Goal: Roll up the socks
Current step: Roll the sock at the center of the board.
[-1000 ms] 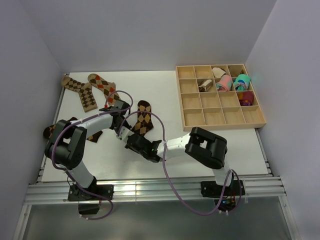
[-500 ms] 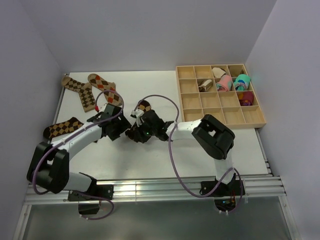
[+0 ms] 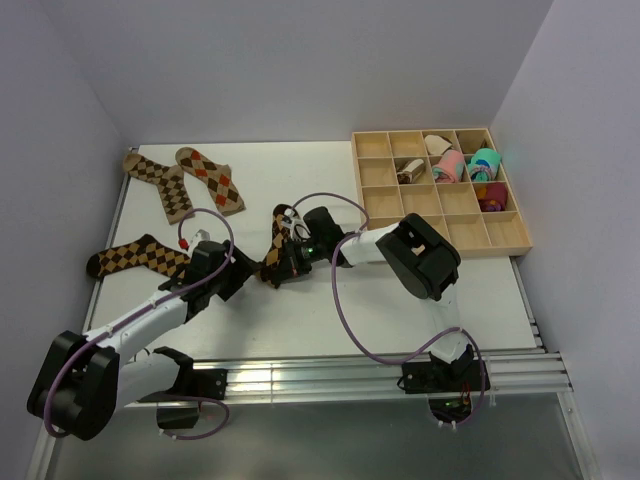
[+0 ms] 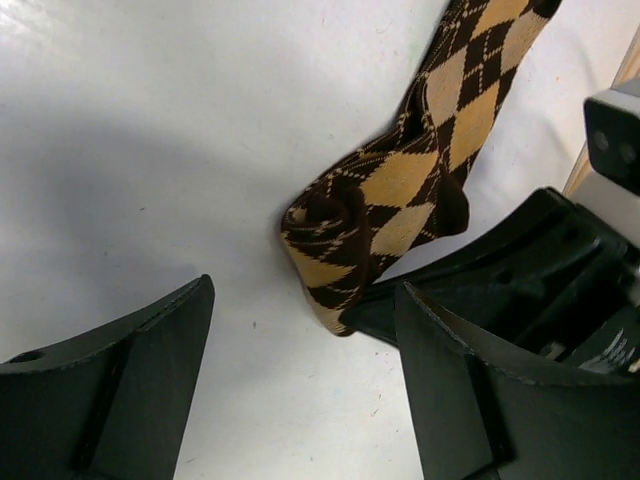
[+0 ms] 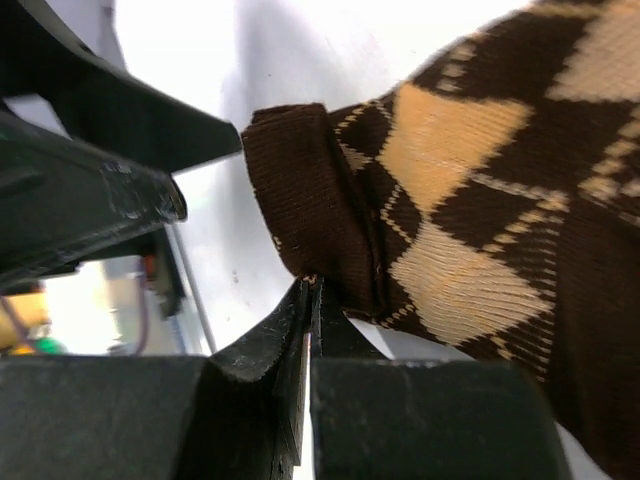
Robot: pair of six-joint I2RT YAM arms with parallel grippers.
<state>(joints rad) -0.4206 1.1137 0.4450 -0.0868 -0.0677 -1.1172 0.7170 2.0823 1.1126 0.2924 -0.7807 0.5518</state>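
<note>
A brown and tan argyle sock lies mid-table, its near end folded over into a small roll. My right gripper is shut, and its tips touch the lower edge of that rolled end. My left gripper is open just left of the roll. Nothing but bare table lies between its fingers, and the roll sits just beyond their tips. Three more argyle socks lie flat: two at the back left and one at the left edge.
A wooden compartment tray stands at the back right. It holds pink and teal bundles and a brown-and-cream bundle. Both arms' purple cables loop over the middle of the table.
My left gripper has opened and drawn back toward the near left. My right gripper stayed at the sock's near end, which is now folded into a roll.
</note>
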